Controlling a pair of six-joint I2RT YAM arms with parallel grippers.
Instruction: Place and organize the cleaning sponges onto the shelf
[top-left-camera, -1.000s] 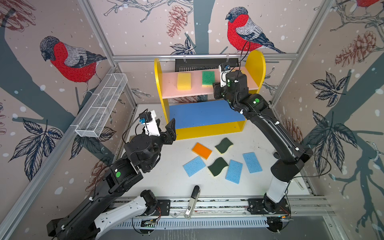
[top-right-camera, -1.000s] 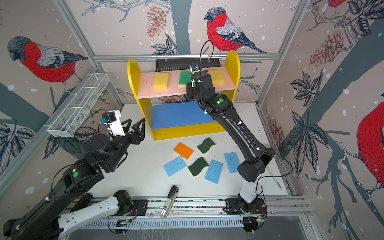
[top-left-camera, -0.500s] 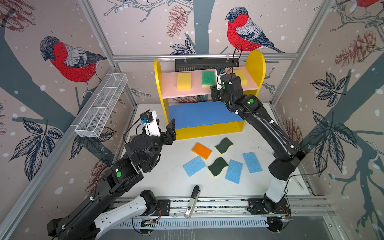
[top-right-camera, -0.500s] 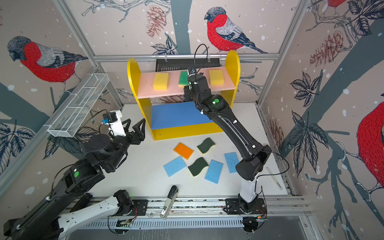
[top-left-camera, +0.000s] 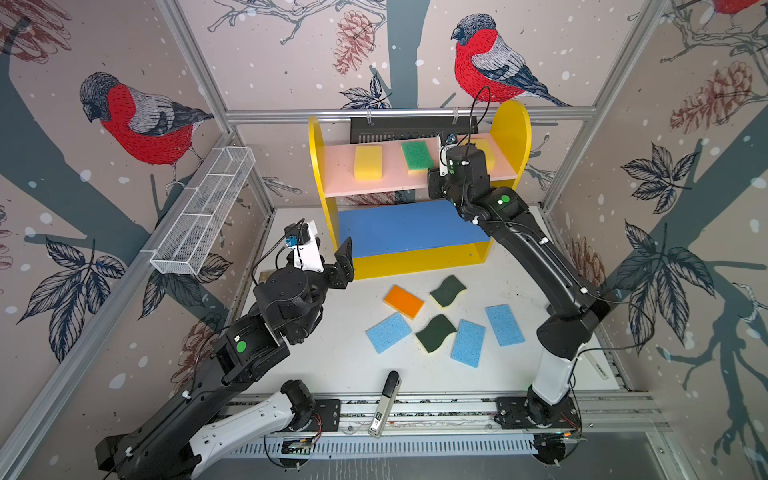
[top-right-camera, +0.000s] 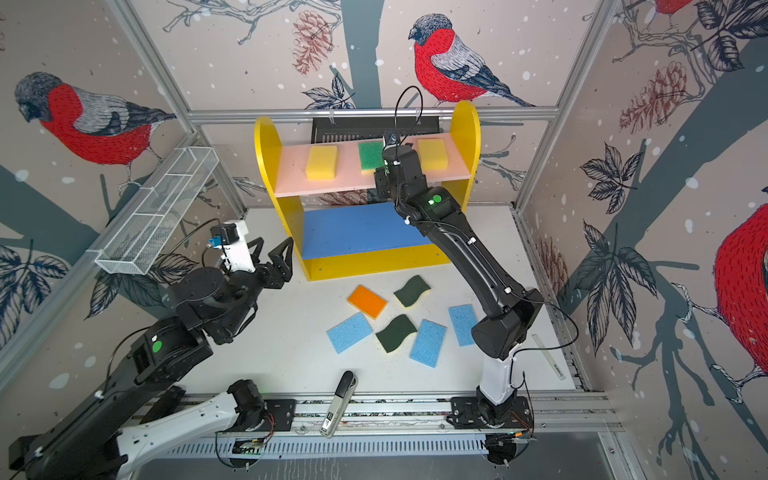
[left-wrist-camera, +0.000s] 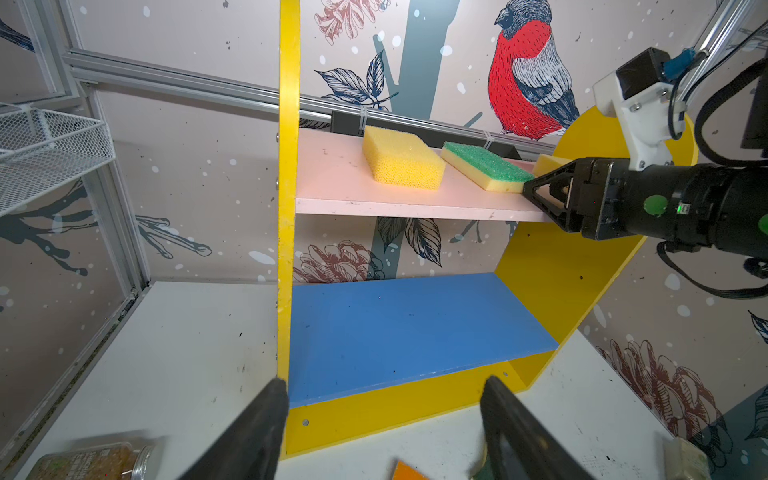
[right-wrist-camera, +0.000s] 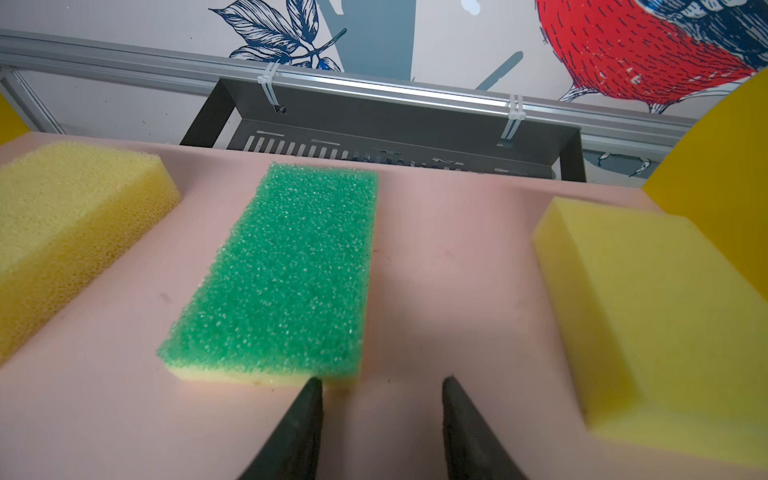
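Orange sponge (top-right-camera: 368, 301) lies on the table (top-right-camera: 291, 332) among five others, right of and nearer than the open, empty left claw (top-right-camera: 273, 248); the right claw (right-wrist-camera: 380, 382), open and empty, hovers far off at the shelf (top-right-camera: 465, 124).

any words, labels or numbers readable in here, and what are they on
No text can be read anywhere.
Brownish bottle: print on its label, blurred.
Black and white tool at the front: small label, too small to read.
Pale ruler-like strip: marks too small to read.
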